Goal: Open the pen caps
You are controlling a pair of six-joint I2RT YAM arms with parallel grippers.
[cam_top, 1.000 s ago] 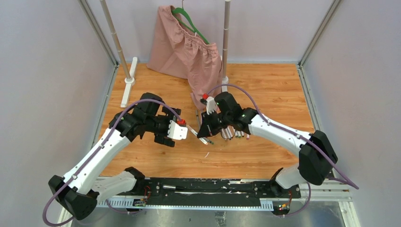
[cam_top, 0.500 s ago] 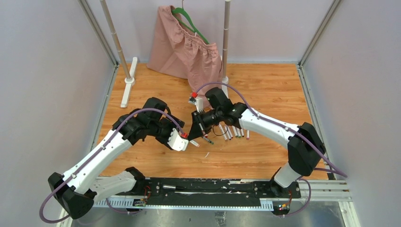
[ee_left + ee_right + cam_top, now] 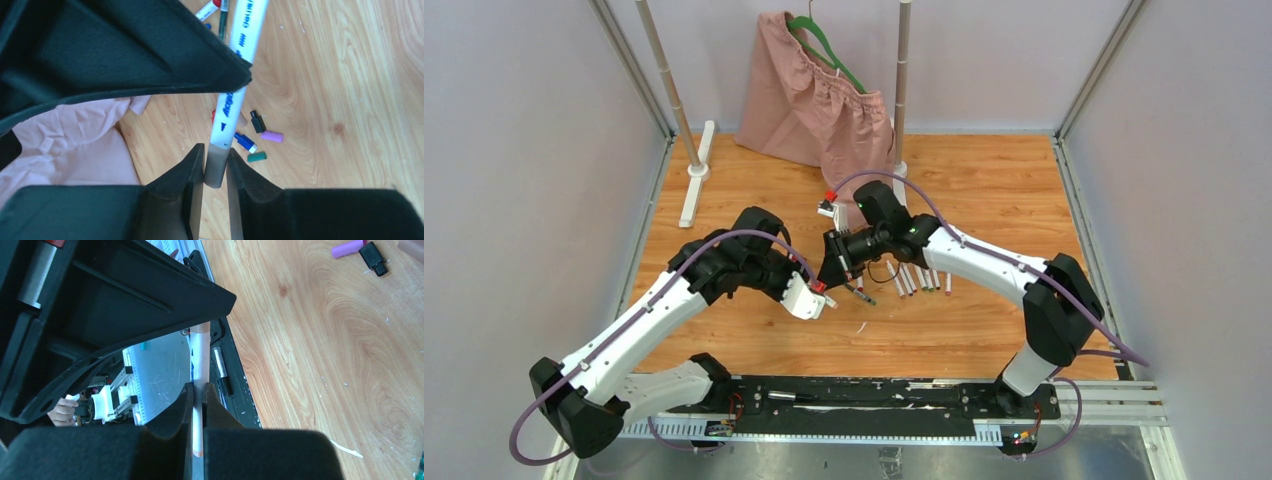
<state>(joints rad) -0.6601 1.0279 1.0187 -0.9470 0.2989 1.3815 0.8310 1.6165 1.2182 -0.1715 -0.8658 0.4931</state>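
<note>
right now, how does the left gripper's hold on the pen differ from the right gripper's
The left gripper pinches the grey cap; the right gripper clamps the white barrel. The left gripper reaches in from the left, the right gripper from the right. Both hold the same pen.

White pen (image 3: 226, 117) with blue print, its cap (image 3: 216, 170) greyish, perhaps taupe; woodgrain table (image 3: 350, 100)

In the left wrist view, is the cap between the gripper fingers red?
No, the cap that the left gripper straddles is dull grey-brown, on the end of a white pen.
</note>
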